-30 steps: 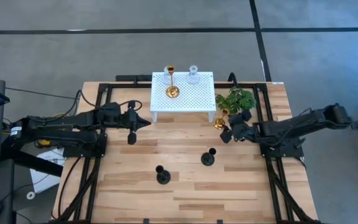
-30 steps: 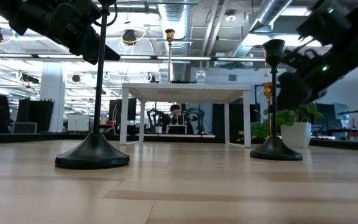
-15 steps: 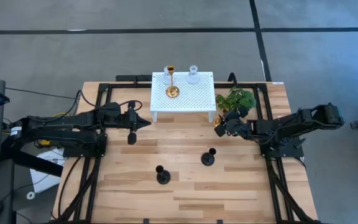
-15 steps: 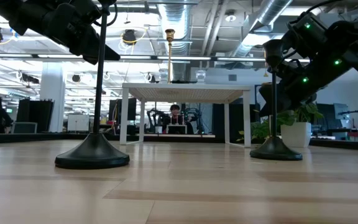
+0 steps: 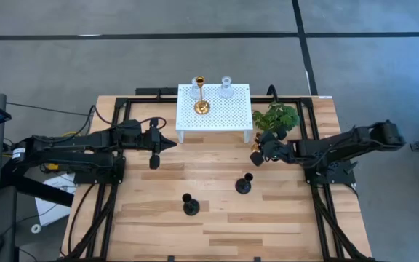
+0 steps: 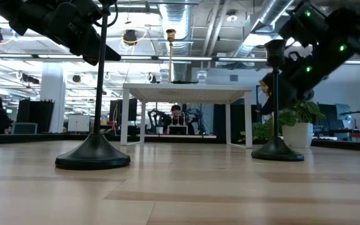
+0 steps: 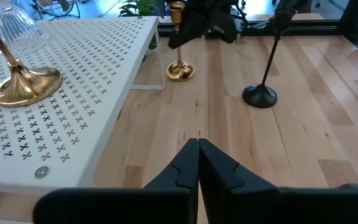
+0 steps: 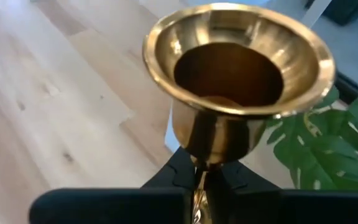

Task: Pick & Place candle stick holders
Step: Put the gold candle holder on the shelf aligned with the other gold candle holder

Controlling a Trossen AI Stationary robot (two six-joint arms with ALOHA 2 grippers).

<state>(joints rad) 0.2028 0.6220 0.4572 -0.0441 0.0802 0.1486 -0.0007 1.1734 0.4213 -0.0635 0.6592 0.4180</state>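
While upright, gold holder [image 8: 238, 81] stem clamped in right claw [image 8: 207, 180], beside plant [image 5: 276, 116]

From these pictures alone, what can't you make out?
- Gold candle holder: right wrist view shows little more than its cup; the right gripper covers most of the stem.
- Its base in the high view: partly hidden under that gripper.
- Clear glass holder: cut off by the left wrist view's edge.
- People behind the table, low view: too small.
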